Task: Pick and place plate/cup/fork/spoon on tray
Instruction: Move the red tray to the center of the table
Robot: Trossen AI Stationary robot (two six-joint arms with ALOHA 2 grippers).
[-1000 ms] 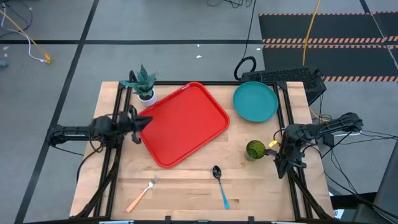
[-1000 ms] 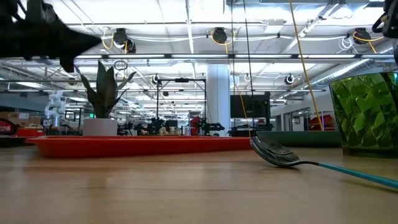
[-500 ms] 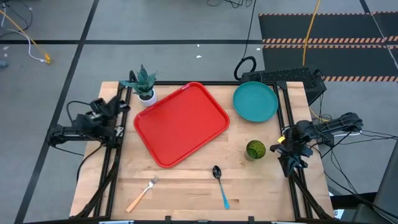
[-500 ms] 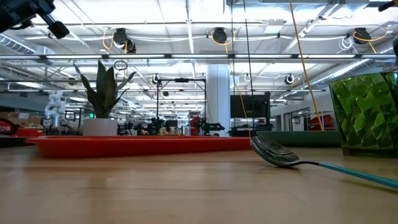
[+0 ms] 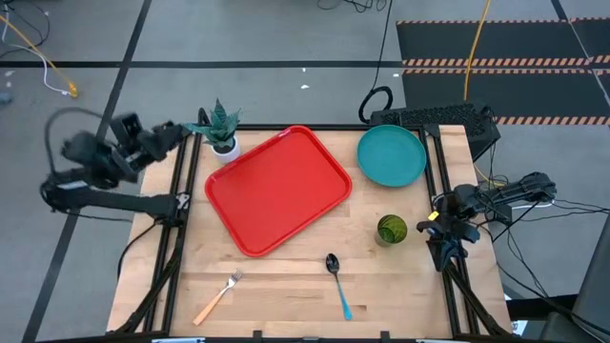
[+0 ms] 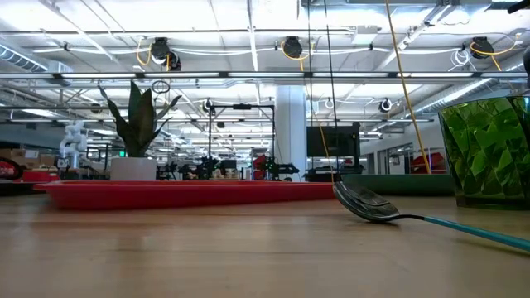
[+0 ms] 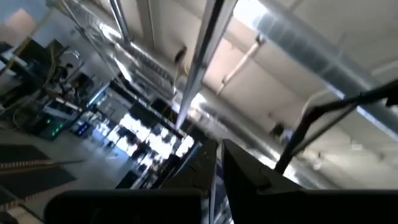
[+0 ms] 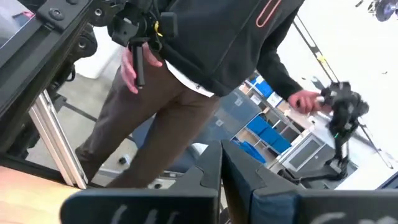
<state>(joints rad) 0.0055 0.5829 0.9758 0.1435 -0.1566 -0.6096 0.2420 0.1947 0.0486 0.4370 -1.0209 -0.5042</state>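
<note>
The red tray [image 5: 278,189] lies at an angle on the table's far middle. The teal plate [image 5: 392,156] lies at the far right. The green cup [image 5: 392,230] stands upright to the right of the tray and shows in the low view [image 6: 489,149]. The blue-handled spoon [image 5: 337,283] and the orange-handled fork [image 5: 219,296] lie near the front edge. My left gripper [image 5: 179,130] is shut and empty, raised beyond the table's far left corner [image 7: 217,146]. My right gripper [image 5: 441,259] is shut and empty at the right edge, beside the cup [image 8: 221,149].
A white pot with a green plant [image 5: 221,129] stands at the tray's far left corner, close to my left gripper. A dark chair stands behind the plate. A person [image 8: 186,68] stands beyond the table in the right wrist view.
My left gripper has left the tray's left edge, risen, and drawn back toward the table's far left corner, tipping upward. My right gripper has drawn slightly away from the cup toward the right edge. Nothing on the table has moved.
</note>
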